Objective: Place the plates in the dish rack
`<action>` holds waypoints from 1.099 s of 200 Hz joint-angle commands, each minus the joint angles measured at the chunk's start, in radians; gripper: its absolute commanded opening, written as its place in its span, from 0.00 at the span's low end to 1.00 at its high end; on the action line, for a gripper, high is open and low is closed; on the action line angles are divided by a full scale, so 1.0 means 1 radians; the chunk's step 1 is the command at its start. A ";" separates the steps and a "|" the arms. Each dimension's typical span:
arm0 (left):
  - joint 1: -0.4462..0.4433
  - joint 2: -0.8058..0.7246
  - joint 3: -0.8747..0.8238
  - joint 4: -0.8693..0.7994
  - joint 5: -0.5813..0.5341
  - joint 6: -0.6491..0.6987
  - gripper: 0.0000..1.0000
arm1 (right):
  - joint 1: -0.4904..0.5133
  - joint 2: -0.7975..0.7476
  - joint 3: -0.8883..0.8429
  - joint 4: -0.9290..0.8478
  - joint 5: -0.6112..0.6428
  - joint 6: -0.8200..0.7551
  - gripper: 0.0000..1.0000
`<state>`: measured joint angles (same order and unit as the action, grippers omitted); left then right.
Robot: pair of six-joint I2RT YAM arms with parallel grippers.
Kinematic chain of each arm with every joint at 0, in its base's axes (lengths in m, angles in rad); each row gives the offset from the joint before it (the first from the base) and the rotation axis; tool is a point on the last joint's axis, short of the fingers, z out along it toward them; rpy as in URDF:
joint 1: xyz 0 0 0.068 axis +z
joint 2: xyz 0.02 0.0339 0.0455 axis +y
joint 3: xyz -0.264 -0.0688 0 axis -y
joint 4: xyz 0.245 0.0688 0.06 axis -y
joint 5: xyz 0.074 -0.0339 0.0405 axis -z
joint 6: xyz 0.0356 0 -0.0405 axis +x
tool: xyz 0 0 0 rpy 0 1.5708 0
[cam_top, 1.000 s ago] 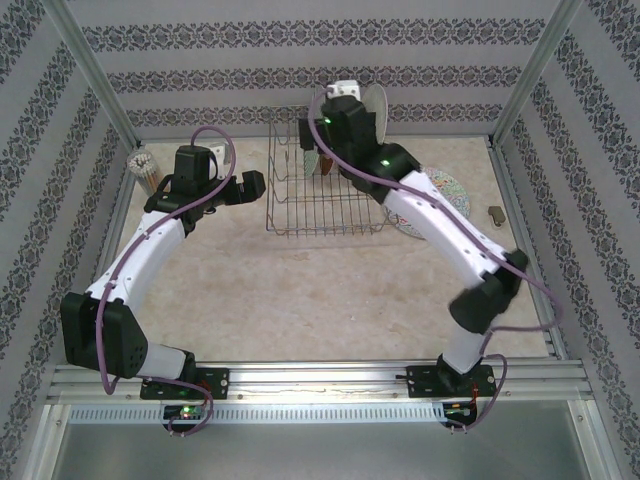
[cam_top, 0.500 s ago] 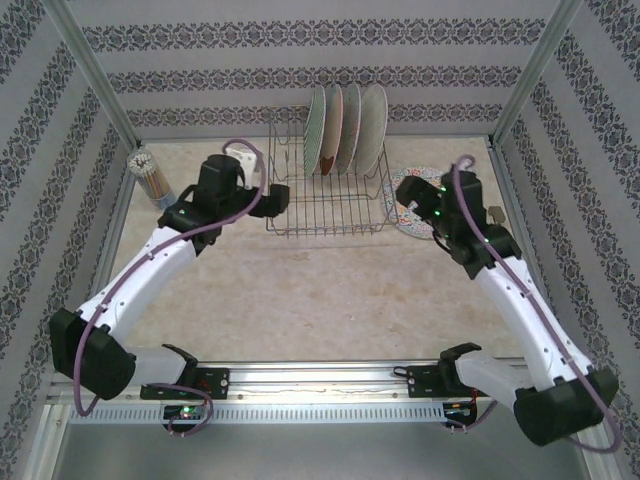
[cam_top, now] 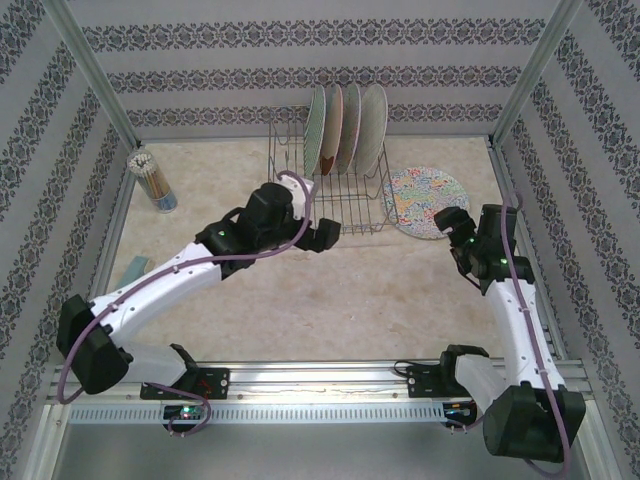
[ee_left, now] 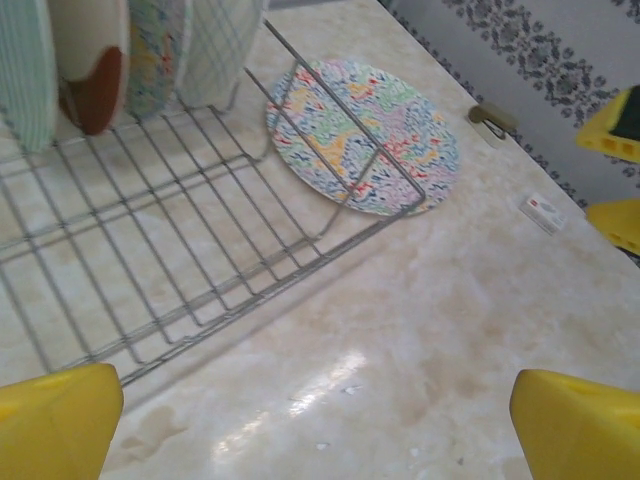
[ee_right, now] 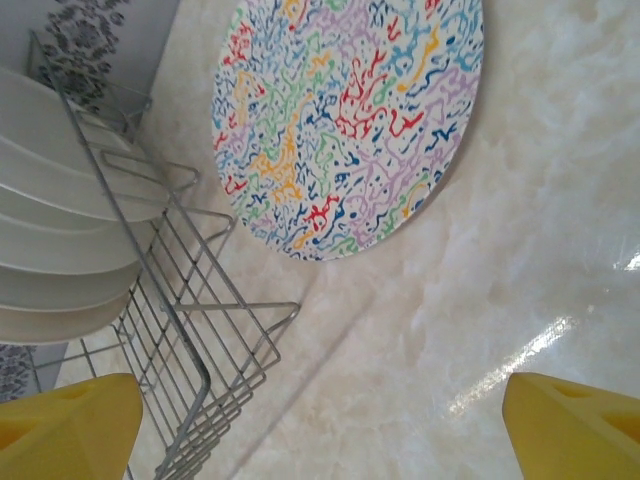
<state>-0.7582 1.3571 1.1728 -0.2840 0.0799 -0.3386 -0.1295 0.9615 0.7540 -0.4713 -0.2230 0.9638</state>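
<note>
Pale surface [cam_top: 300, 290]: one flowery plate [cam_top: 427, 200] lies beside the dish rack [cam_top: 350, 205]. Left claw [cam_top: 325, 236], right claw [cam_top: 450, 222] wide apart; its rim likely needs pinching next.

A pale, marble-patterned tabletop [cam_top: 340, 300] is seen, enclosed on three sides by walls [cam_top: 300, 60] papered in grey ornamental bands. Aluminium posts [cam_top: 92, 75] are set at the back corners, a metal rail [cam_top: 320, 378] along the near edge. Overhead light is reflected off the glossy surface.
</note>
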 commanded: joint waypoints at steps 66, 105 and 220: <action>-0.030 0.099 -0.040 0.344 0.280 -0.362 1.00 | -0.084 0.223 -0.019 0.201 -0.083 -0.054 0.91; -0.030 0.069 -0.115 0.422 0.245 -0.414 1.00 | -0.101 0.367 0.028 0.243 -0.145 -0.114 0.90; -0.027 0.110 -0.041 0.302 0.264 -0.324 1.00 | -0.126 0.590 0.084 0.345 -0.193 -0.109 0.75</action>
<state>-0.7795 1.4563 1.0916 0.0341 0.3325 -0.6933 -0.2436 1.5356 0.8211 -0.1623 -0.4095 0.8574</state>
